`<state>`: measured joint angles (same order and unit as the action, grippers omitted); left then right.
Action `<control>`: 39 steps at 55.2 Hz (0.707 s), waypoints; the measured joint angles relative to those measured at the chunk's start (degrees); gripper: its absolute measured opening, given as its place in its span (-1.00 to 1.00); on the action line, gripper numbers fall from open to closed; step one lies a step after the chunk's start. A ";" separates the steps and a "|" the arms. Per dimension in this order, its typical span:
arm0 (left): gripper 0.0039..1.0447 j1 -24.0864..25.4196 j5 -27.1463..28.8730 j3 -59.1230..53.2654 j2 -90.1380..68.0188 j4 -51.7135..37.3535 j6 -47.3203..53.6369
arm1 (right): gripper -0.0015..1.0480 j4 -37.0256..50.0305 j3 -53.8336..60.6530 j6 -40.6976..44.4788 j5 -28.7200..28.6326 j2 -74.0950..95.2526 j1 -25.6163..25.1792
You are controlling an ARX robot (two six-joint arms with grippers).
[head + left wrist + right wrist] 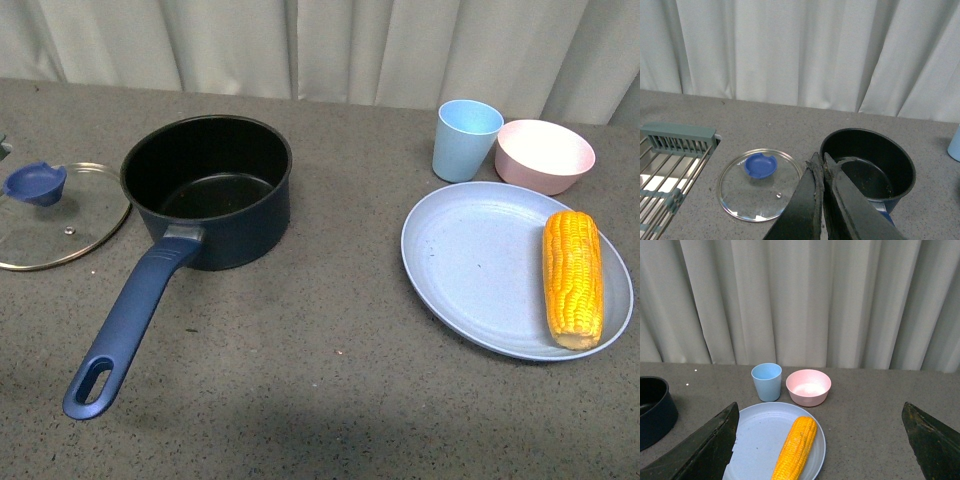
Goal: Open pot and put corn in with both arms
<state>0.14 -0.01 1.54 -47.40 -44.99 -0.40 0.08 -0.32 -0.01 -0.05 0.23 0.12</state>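
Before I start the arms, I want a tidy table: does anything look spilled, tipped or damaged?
Nothing stands out. The pot stands upright, its lid lies flat beside it, knob up, the corn rests on the plate, and the cup and bowl are upright.

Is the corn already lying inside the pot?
No, the corn lies on the blue plate, and the pot stands empty.
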 joint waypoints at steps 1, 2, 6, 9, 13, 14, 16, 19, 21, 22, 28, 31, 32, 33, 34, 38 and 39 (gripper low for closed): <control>-0.93 0.00 0.00 -0.15 0.92 0.74 0.00 | 0.82 0.00 0.00 0.02 0.00 0.00 0.00; -0.93 0.00 0.00 -0.22 1.42 1.14 0.00 | 0.82 0.00 0.00 0.00 -0.02 0.00 0.00; -0.93 0.00 0.04 -0.37 4.59 3.80 0.00 | 0.82 0.00 0.00 0.00 -0.02 0.00 0.00; -0.93 0.00 0.02 -0.37 6.75 5.64 0.00 | 0.82 0.00 0.00 0.00 -0.02 0.00 0.00; -0.93 0.00 0.02 -0.37 9.51 8.09 0.00 | 0.82 0.00 0.00 0.00 -0.02 0.00 0.02; -0.93 0.00 0.02 -0.37 9.90 8.41 0.00 | 0.82 0.00 0.00 0.00 -0.02 0.00 0.00; -0.93 0.00 0.02 -0.39 11.47 9.81 0.00 | 0.82 0.00 0.00 0.02 -0.02 0.00 0.00; -0.93 0.00 0.02 -0.39 13.40 11.56 0.00 | 0.82 0.00 0.00 0.02 -0.02 0.00 0.00; -0.93 0.00 0.02 -0.39 14.56 12.63 0.00 | 0.82 0.00 0.00 0.00 -0.02 0.00 0.00; -0.93 0.00 0.02 -0.39 15.26 13.29 0.00 | 0.82 0.02 0.00 0.02 -0.02 0.00 0.00; -0.93 0.00 0.02 -0.42 18.71 16.59 0.00 | 0.82 0.00 0.00 0.02 -0.02 0.00 0.02; -0.93 0.00 0.02 -0.42 20.41 18.12 0.00 | 0.82 0.00 0.00 0.00 -0.02 0.00 0.00; -0.93 0.00 0.02 -0.42 20.72 18.40 0.00 | 0.82 0.00 0.00 0.00 -0.02 0.00 0.00; -0.93 0.00 0.02 -0.42 21.35 18.97 0.00 | 0.82 0.00 0.00 0.02 -0.02 0.00 0.00; -0.93 0.00 0.02 -0.42 21.97 19.54 0.00 | 0.82 0.00 0.00 0.02 -0.02 0.00 0.00; -0.93 0.00 0.02 -0.42 23.96 21.51 0.00 | 0.82 0.00 0.00 0.00 -0.02 0.00 0.00; -0.93 0.00 0.02 -0.42 24.50 22.03 0.00 | 0.82 0.00 0.00 0.02 -0.02 0.00 0.00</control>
<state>0.14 0.01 1.13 -22.90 -22.96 -0.40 0.08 -0.32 0.01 -0.08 0.23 0.12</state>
